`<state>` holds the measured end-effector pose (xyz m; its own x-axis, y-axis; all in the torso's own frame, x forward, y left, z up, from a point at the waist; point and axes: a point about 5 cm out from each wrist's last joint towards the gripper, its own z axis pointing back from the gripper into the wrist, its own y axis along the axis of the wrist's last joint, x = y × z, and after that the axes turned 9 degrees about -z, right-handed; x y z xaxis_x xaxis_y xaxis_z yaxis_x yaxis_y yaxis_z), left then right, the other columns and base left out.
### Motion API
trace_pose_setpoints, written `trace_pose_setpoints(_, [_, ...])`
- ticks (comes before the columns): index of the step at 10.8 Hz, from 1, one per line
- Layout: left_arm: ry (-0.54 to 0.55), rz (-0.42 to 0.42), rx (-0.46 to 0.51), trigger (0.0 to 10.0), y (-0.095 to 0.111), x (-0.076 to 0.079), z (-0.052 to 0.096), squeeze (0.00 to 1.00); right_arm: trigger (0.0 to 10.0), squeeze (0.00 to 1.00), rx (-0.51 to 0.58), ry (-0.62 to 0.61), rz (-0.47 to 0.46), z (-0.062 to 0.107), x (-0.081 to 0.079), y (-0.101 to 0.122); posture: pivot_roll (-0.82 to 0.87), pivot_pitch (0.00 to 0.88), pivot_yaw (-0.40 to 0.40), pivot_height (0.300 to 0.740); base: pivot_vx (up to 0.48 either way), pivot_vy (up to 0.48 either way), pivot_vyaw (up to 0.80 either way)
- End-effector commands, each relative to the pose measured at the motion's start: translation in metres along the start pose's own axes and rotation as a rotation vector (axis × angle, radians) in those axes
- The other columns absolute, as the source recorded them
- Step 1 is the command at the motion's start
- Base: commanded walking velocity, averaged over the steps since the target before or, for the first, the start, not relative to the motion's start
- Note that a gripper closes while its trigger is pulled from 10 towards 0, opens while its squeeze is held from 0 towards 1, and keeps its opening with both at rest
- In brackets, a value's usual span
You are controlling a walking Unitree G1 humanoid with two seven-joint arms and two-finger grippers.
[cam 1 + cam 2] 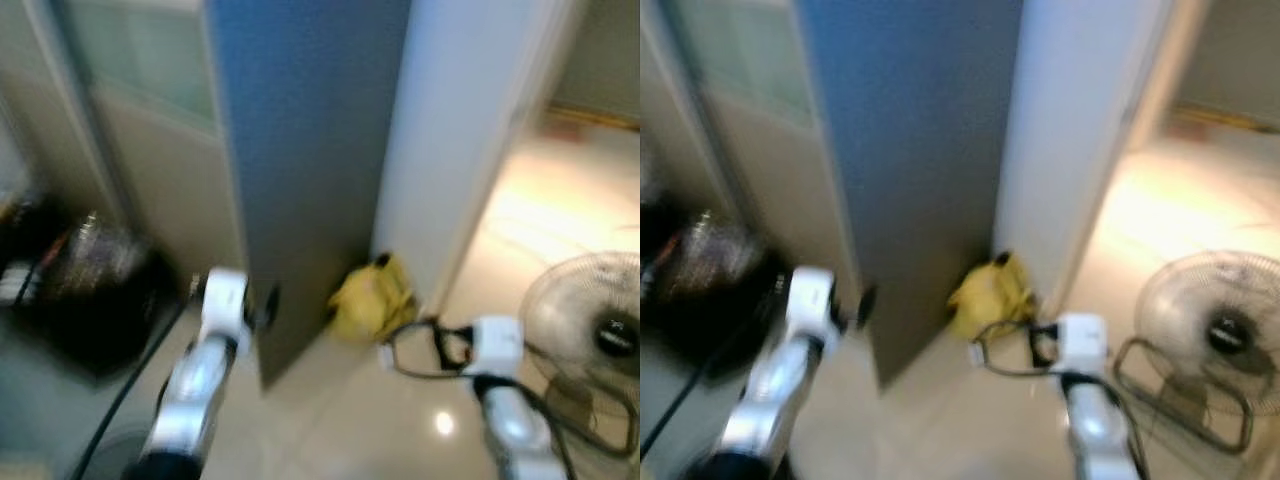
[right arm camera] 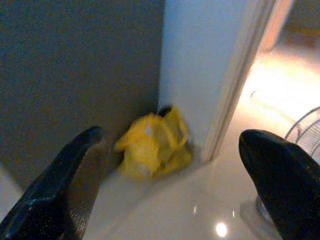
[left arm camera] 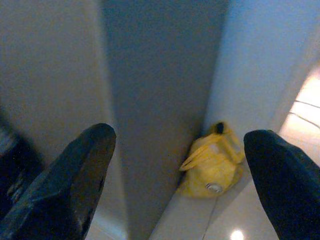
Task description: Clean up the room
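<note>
A crumpled yellow bag (image 1: pixel 372 297) lies on the pale tiled floor in the corner where a grey door meets a white wall. It also shows between the fingers in both wrist views, as the yellow bag (image 3: pixel 212 166) and the yellow bag (image 2: pixel 152 147). My left gripper (image 3: pixel 182 185) is open and empty, short of the bag. My right gripper (image 2: pixel 170 185) is open too, with nothing in it, some way back from the bag. Both silver arms reach forward at the bottom of the blurred head views.
A grey door (image 1: pixel 305 160) stands edge-on ahead, with a white wall (image 1: pixel 455 130) to its right. A floor fan (image 1: pixel 590 340) stands at the right. A dark heap of things (image 1: pixel 85 280) sits at the left. A black cable (image 1: pixel 125 390) runs along the left arm.
</note>
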<state>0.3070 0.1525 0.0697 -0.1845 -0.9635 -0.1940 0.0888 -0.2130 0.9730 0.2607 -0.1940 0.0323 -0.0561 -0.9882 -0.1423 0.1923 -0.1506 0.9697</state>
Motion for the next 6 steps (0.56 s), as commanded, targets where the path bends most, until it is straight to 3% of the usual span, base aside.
trace_pose_setpoints(1, [0.024,-0.022,-0.056,10.0,-0.009,-0.005,0.003,0.00,10.0,0.00,0.006,0.013,-0.009,-0.001,-0.004,0.001,0.11,0.000,0.028,0.740,0.000,-0.458,0.58])
trace_pose_setpoints(2, [0.014,-0.036,-0.101,10.0,-0.017,-0.009,0.009,0.00,10.0,0.00,-0.025,0.041,0.008,0.006,-0.006,-0.009,0.12,0.000,0.038,0.740,0.000,0.000,0.58])
trace_pose_setpoints(5, [0.017,-0.107,-0.080,10.0,-0.010,-0.004,0.002,0.00,10.0,0.00,-0.060,0.081,0.016,0.007,-0.012,-0.018,0.12,0.000,0.041,0.740,0.000,0.000,0.58])
trace_pose_setpoints(6, [0.055,-0.068,-0.075,10.0,-0.008,-0.005,-0.001,0.00,10.0,0.00,-0.059,0.090,0.018,0.006,-0.014,-0.017,0.11,0.000,0.041,0.740,0.000,0.000,0.58])
